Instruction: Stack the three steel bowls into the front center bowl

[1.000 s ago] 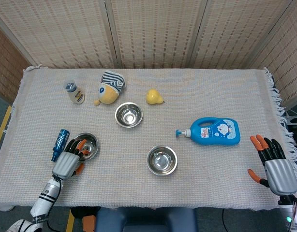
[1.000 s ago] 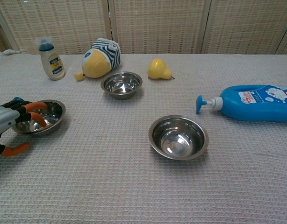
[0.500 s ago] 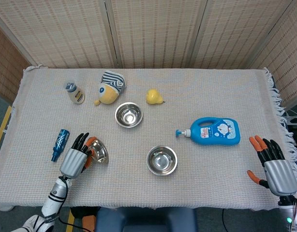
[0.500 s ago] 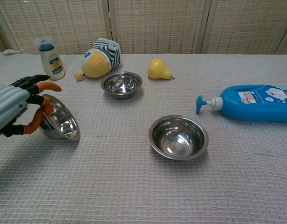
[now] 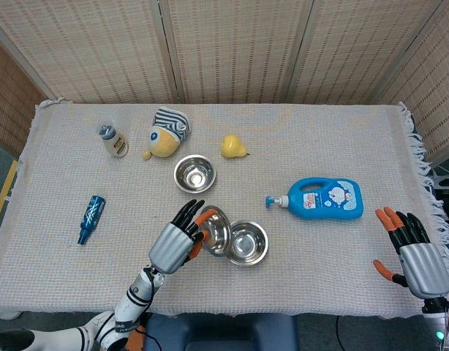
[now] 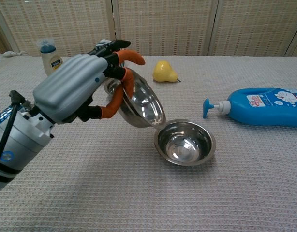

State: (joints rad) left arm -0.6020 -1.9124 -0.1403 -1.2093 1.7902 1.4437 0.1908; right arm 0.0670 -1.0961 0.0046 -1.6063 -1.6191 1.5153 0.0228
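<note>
My left hand grips a steel bowl by its rim and holds it tilted on edge. Its lower rim hangs just over the left rim of the front center bowl, which sits upright on the cloth. A third steel bowl stands further back, near the middle; in the chest view my left hand mostly hides it. My right hand hovers over the table's right front corner, fingers spread and holding nothing.
A blue pump bottle lies on its side right of the front bowl. At the back are a yellow pear, a striped plush toy and a small lotion bottle. A blue tube lies at left.
My left hand has carried the left bowl, tilted, from the table's left side to the left rim of the front center bowl. The right hand has hardly moved.
</note>
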